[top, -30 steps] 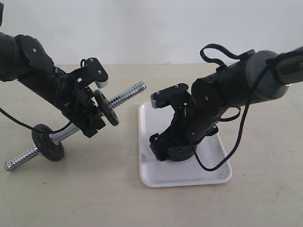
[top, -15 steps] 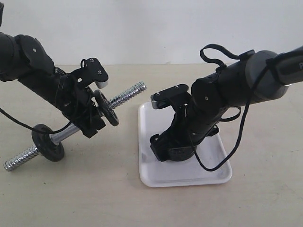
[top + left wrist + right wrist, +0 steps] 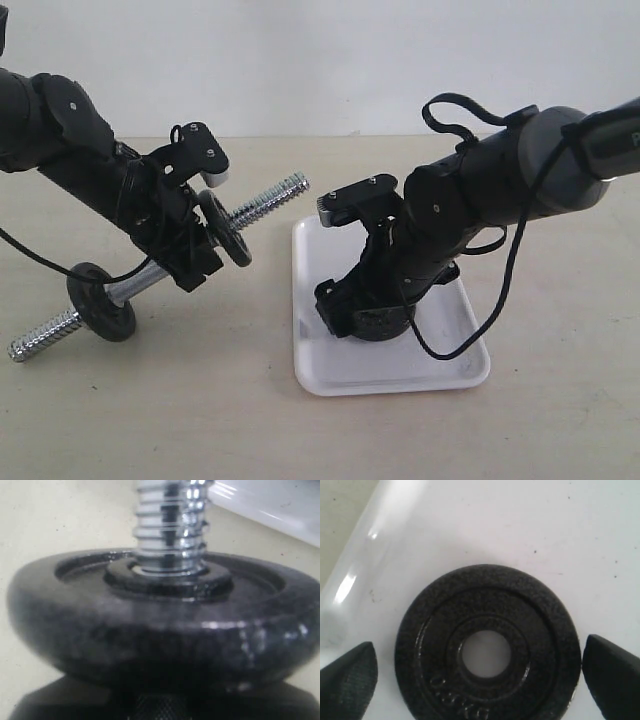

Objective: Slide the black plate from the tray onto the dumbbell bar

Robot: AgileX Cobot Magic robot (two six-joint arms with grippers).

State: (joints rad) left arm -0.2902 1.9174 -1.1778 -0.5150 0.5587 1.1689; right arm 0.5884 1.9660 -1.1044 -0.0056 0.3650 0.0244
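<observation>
Fingers [image 3: 350, 680] of right gripper [image 3: 365, 322] spread wide astride the black plate [image 3: 487, 647] flat in the tray [image 3: 445, 368], poised to pinch; left gripper [image 3: 198, 258] clamped on the dumbbell bar [image 3: 268, 198], threaded end offered trayward.

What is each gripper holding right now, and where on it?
Left gripper clamps the dumbbell bar right against the inner side of one plate. Right gripper holds nothing, open astride the black plate.

Seen from outside, the right gripper [image 3: 365, 318] partly covers the black plate [image 3: 435, 640] beneath it. Its wrist view crops both fingertips [image 3: 350, 680] and the plate's rim, and the lettering is unreadable. The left gripper [image 3: 197, 258] shows in its wrist view only as a cropped dark blur, and the dumbbell bar [image 3: 170, 525] beyond it runs out of frame.
</observation>
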